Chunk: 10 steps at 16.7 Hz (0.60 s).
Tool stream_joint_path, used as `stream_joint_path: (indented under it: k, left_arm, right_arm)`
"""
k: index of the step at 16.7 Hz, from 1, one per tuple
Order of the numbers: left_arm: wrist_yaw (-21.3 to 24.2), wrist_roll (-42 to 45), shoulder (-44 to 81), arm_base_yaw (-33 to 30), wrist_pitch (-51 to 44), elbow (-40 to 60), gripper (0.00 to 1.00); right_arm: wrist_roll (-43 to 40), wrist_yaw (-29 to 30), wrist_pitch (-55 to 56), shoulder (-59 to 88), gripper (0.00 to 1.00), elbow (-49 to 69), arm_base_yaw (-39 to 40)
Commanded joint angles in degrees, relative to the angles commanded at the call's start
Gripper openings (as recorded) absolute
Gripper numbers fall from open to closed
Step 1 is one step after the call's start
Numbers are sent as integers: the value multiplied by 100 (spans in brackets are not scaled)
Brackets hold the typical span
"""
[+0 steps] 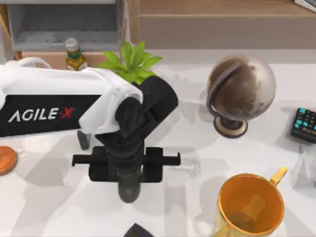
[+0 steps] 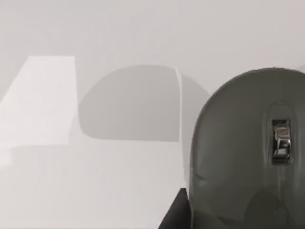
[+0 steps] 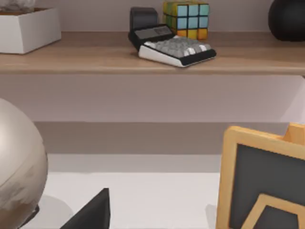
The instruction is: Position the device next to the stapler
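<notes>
Though matte, smooth domed grey mouse (image 2: 248, 152).

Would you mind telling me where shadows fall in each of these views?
Top view: soft grey shadows spread on the white table beneath the left arm and beside the globe. Left wrist view: a rounded shadow lies on the table beside the grey mouse. Right wrist view: the shelf shades the wall beneath it.

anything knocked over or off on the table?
Nothing stands out. The globe, gold cup and bottle stand upright and nothing is spilled. The left gripper is over the grey mouse.
</notes>
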Motion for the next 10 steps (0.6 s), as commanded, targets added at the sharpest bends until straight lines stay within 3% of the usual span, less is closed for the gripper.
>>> stream_joint_path:
  k: [5, 10]
  left_arm:
    - [0, 0, 0, 0, 0, 0, 98]
    - [0, 0, 0, 0, 0, 0, 100]
  right_arm:
    - [0, 0, 0, 0, 100, 0, 0]
    - [0, 0, 0, 0, 100, 0, 0]
